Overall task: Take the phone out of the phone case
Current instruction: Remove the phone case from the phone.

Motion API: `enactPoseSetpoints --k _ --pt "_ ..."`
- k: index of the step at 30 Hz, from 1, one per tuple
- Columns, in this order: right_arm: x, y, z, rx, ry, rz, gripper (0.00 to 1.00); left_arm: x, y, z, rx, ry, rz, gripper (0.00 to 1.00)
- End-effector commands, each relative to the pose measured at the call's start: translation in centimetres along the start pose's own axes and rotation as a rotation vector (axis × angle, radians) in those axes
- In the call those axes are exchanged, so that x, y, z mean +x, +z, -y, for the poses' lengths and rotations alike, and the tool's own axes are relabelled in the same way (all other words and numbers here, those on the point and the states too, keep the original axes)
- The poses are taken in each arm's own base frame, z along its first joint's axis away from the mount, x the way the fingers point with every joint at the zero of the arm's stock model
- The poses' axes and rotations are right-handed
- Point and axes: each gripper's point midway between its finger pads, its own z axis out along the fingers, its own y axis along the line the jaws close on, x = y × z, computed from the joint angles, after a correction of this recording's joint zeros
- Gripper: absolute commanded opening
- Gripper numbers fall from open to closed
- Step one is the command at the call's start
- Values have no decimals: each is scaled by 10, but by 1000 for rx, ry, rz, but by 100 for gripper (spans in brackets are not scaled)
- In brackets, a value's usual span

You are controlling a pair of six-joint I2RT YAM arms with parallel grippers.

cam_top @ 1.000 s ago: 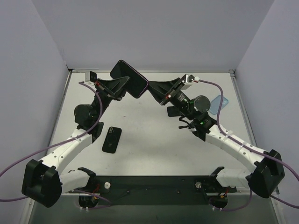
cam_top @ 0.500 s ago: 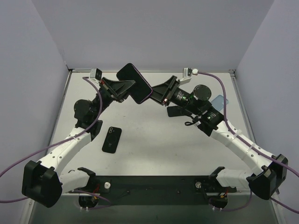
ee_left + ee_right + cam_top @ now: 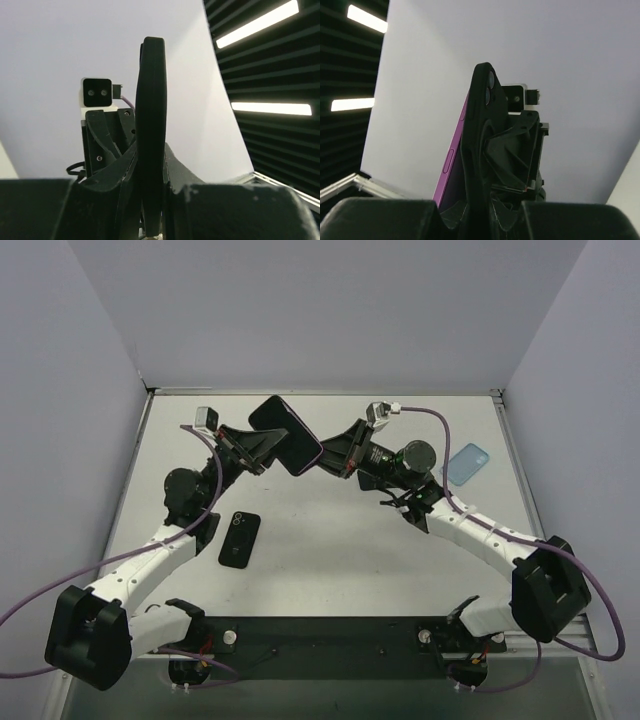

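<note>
Phone (image 3: 451,165): you have the purple handset partly out of the black phone case (image 3: 285,433), raised at 11 o'clock in the top view.
Left gripper (image 3: 270,445): clenched on the phone case's 9 o'clock edge.
Right gripper (image 3: 328,452): clenched on its 3 o'clock edge.
Table (image 3: 340,550): a second black phone (image 3: 240,538) lies at 7 o'clock.

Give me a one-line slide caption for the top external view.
Mid-air, the left gripper and right gripper clamp a purple phone partly out of its black case above the white table.
</note>
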Motion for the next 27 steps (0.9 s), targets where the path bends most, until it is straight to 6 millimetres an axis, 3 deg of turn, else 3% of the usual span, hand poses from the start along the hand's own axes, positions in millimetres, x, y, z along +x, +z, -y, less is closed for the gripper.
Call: enactPoseSetpoints --k 1,4,5,6,7,8,10,12,19,23,24,27 --pt "48 -27 102 335 162 -96 0 82 -24 21 62 31 -360 0" --pt "45 -62 126 508 95 -31 0 80 -29 -13 -53 45 -354 16" --pt "48 -80 130 591 98 -20 0 78 -31 -24 -86 51 -340 27" --pt "40 -90 136 651 70 32 0 77 -33 -31 -101 53 -335 33" --pt "36 -99 127 665 30 57 0 77 -38 -44 -134 39 -333 40" --pt "39 -117 138 750 18 55 0 77 -41 -51 -147 42 -329 54" --pt "26 -136 131 799 -42 133 0 77 -48 -67 -186 26 -328 67" --pt "25 -158 137 894 -68 149 0 78 -54 -80 -222 16 -333 80" --pt "13 -207 138 1101 -211 198 0 84 -73 -115 -321 -18 -359 86" --pt "11 -248 152 1350 -325 166 0 84 -88 -148 -478 -26 -370 87" --pt "-1 -257 150 1422 -387 211 0 84 -90 -157 -506 -41 -369 87" --pt "1 -271 160 1576 -518 148 0 87 -96 -179 -568 -73 -383 86"
